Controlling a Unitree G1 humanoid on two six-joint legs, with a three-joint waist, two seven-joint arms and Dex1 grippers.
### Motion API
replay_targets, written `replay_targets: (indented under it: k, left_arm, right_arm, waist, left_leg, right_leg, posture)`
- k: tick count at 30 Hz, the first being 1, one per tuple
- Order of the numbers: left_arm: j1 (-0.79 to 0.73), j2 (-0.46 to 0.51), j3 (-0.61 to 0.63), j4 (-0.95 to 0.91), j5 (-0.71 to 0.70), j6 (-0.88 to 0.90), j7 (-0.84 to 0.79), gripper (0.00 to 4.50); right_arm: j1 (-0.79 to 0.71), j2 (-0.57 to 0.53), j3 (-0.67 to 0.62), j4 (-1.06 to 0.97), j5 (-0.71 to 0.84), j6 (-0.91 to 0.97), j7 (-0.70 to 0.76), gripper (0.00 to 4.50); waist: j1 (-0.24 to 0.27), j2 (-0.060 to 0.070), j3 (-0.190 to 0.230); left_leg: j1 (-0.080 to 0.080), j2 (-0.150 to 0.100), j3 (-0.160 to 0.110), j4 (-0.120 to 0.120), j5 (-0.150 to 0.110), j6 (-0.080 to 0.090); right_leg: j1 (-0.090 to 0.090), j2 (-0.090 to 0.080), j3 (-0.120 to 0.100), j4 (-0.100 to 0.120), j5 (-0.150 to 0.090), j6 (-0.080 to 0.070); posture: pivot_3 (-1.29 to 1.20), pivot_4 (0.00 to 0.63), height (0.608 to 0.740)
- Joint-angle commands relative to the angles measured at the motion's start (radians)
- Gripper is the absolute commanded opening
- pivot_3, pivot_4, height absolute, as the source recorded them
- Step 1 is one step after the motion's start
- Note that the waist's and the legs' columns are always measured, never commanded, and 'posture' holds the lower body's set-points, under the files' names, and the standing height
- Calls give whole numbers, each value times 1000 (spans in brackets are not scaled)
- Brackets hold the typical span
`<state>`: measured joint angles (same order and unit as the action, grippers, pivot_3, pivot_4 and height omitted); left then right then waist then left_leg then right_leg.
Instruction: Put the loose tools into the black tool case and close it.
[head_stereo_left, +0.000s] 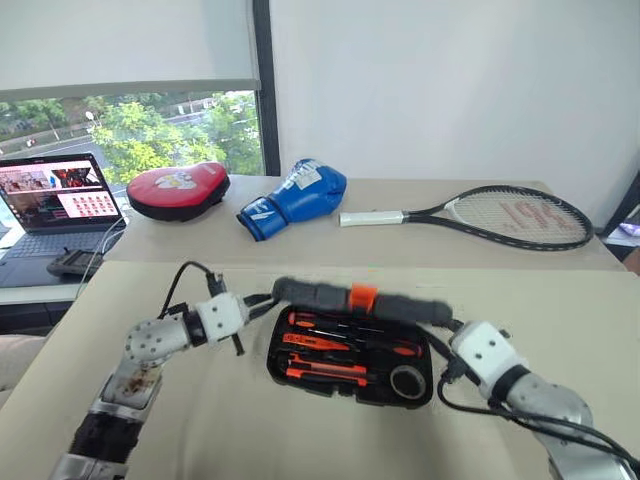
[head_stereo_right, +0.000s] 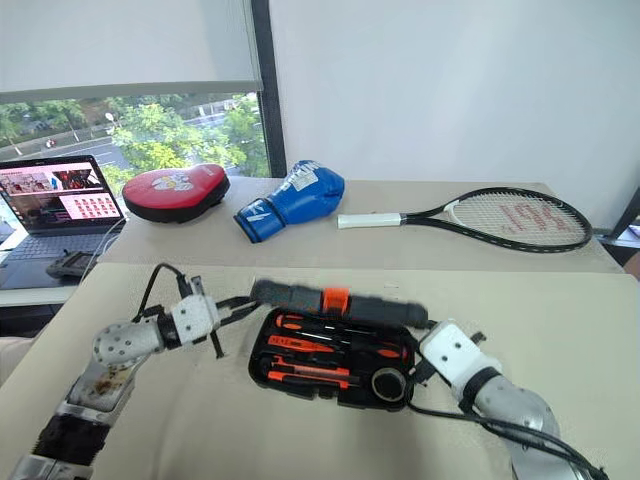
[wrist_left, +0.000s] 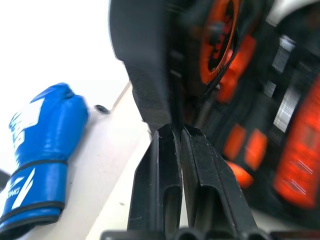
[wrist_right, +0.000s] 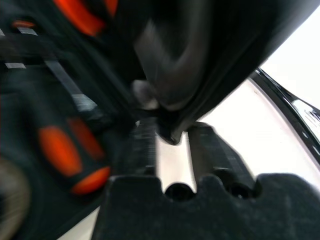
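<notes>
The black tool case (head_stereo_left: 300, 362) lies on the near table with its lid (head_stereo_left: 330, 296) hanging blurred, half raised over the tray. Inside rest black-and-orange screwdrivers (head_stereo_left: 345, 328), an orange-black utility knife (head_stereo_left: 325, 371) and a small tape roll (head_stereo_left: 408, 381). My left gripper (head_stereo_left: 255, 308) is at the lid's left end; in the left wrist view its fingers (wrist_left: 162, 170) stand together just under the lid's edge (wrist_left: 150, 90). My right gripper (head_stereo_left: 447, 340) is at the lid's right end, open, and the lid's corner (wrist_right: 172, 132) sits at its parted fingertips (wrist_right: 212, 145).
On the far table lie a red pad (head_stereo_left: 178, 188), a blue boxing glove (head_stereo_left: 295, 195) and a tennis racket (head_stereo_left: 500, 215). A laptop (head_stereo_left: 60, 200) and a dark handset (head_stereo_left: 75, 263) sit on a desk at the left. Bare tabletop surrounds the case.
</notes>
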<state>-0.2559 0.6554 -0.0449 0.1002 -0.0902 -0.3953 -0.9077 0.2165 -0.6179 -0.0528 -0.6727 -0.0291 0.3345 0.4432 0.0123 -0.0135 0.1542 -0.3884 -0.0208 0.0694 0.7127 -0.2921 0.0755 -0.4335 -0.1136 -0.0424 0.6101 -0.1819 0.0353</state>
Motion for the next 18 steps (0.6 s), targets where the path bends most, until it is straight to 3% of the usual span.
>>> replay_targets:
  k: [1,3,5,8,9,11,13,18]
  left_arm:
    - [49,51,66,-30,-124,104,-57,1728]
    - [90,88,117,-58,-217,275,-75,2457]
    - [117,121,145,-82,-276,406,-91,3189]
    - [115,131,158,-131,-341,539,-94,4219]
    - [108,129,160,-144,-351,568,-92,4500]
    - [81,117,167,-174,-399,651,-82,4331]
    - [56,117,164,-209,-450,735,-91,3757]
    - [14,136,156,-289,-536,901,-107,1852]
  right_arm:
    - [61,-5,-77,-167,30,156,21,3041]
    - [124,-3,-168,-281,110,352,63,3701]
    - [230,-43,-269,-358,245,415,154,4178]
    - [372,-120,-446,-375,522,395,240,3631]
    - [425,-157,-500,-375,602,391,259,3214]
    - [497,-219,-587,-375,757,402,285,2524]
    - [526,-309,-606,-375,897,395,290,1824]
    - [182,-412,-310,-341,957,586,49,166]
  waist:
    - [0,0,0]
    - [0,0,0]
    - [2,1,0]
    - [6,1,1]
    - [8,1,1]
    - [9,0,1]
    - [8,-2,2]
    - [-7,-10,6]
  left_leg:
    - [0,1,0,0,0,0]
    - [-2,2,0,2,-2,3]
    - [-3,3,-1,2,-3,6]
    - [-1,3,-3,2,-4,7]
    - [0,3,-4,2,-5,8]
    - [4,3,-4,2,-6,10]
    - [6,3,-5,2,-7,10]
    - [7,7,-4,2,-6,5]
  right_leg:
    - [0,0,0,0,0,0]
    - [-3,0,0,1,0,-1]
    - [-3,0,0,2,0,-1]
    - [-1,1,-2,0,0,-1]
    - [2,-1,-3,-1,0,-1]
    - [8,-1,-3,-2,-1,0]
    - [10,-1,-2,-4,-1,0]
    - [9,0,-1,-3,-2,0]
  posture:
    - [0,150,740]
    - [0,150,740]
    - [0,150,740]
    - [0,150,740]
    - [0,150,740]
    - [0,150,740]
    - [0,150,740]
    - [0,150,740]
